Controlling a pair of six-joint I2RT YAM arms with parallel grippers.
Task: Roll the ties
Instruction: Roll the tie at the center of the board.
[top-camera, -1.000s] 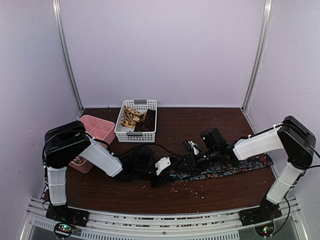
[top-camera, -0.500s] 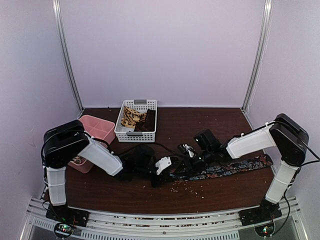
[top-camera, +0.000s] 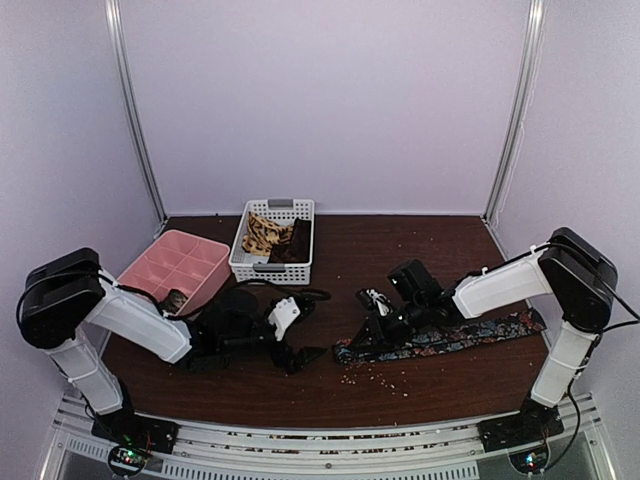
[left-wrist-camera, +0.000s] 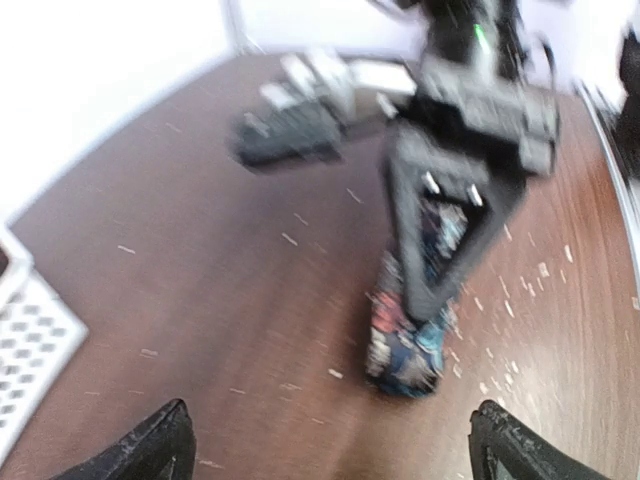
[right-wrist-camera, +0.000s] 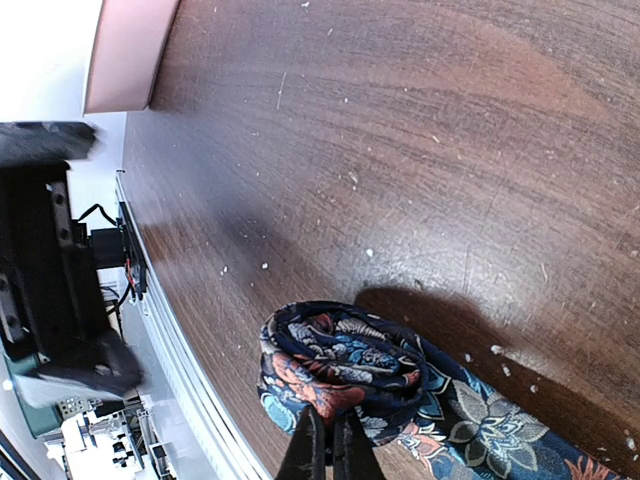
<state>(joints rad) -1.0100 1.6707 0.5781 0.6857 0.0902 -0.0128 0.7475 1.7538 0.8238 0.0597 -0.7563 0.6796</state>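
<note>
The dark floral tie (top-camera: 450, 335) lies along the table on the right, its left end wound into a small roll (right-wrist-camera: 340, 365). My right gripper (right-wrist-camera: 328, 440) is shut on that roll, pinching its outer layers between the fingertips. The left wrist view shows the same roll (left-wrist-camera: 405, 350), blurred, under the right gripper (left-wrist-camera: 428, 305). My left gripper (left-wrist-camera: 330, 450) stands wide open with nothing between its fingers, a short way left of the roll (top-camera: 348, 352) and apart from it. The left gripper (top-camera: 308, 328) is raised above the table. A tan patterned tie (top-camera: 262, 235) and a dark brown tie (top-camera: 298, 242) lie in the basket.
The white perforated basket (top-camera: 270, 266) stands at the back, left of centre. A pink compartment tray (top-camera: 175, 262) lies tilted beside it, near the left arm's elbow. Pale crumbs (top-camera: 375, 378) are scattered on the brown table in front of the floral tie.
My left gripper has opened and drawn back to the left, away from the roll. My right gripper has shut on the rolled end and stayed nearly in place.
</note>
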